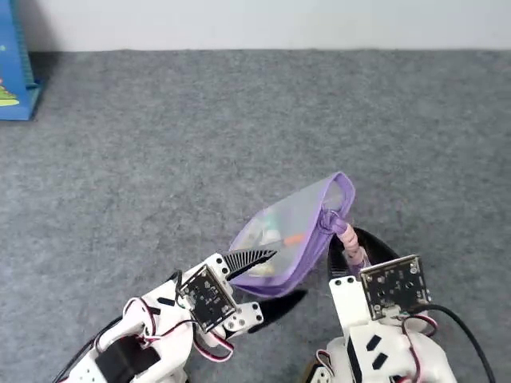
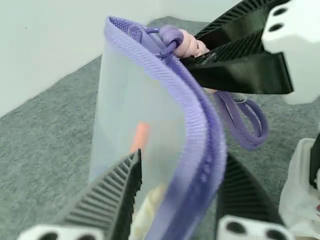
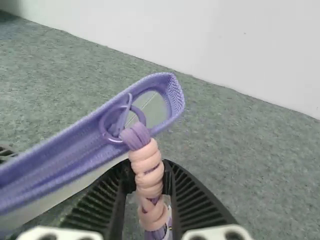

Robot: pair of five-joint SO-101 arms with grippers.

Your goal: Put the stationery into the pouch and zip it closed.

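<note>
Surface: grey mat (image 1: 160,144), white wall (image 1: 239,24) behind
Left gripper (image 2: 176,192): closing across the pouch's near end, likely so the zip stays taut
Right gripper (image 3: 147,172): pinched on the pink pull cord (image 3: 146,160), placed to draw the slider (image 3: 116,126)
Pouch (image 1: 295,231): raised between the 2 arms, stationery (image 2: 141,137) inside, zip seemingly just short of its far end
Blue box (image 1: 14,72): far corner, print not legible

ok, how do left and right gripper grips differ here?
The left gripper straddles the pouch body at its zip edge; the right gripper pinches the pink zip pull. The left gripper's jaws stand wider than the right gripper's, which nearly meet on that pull. Shared: both are at the one pouch.
</note>
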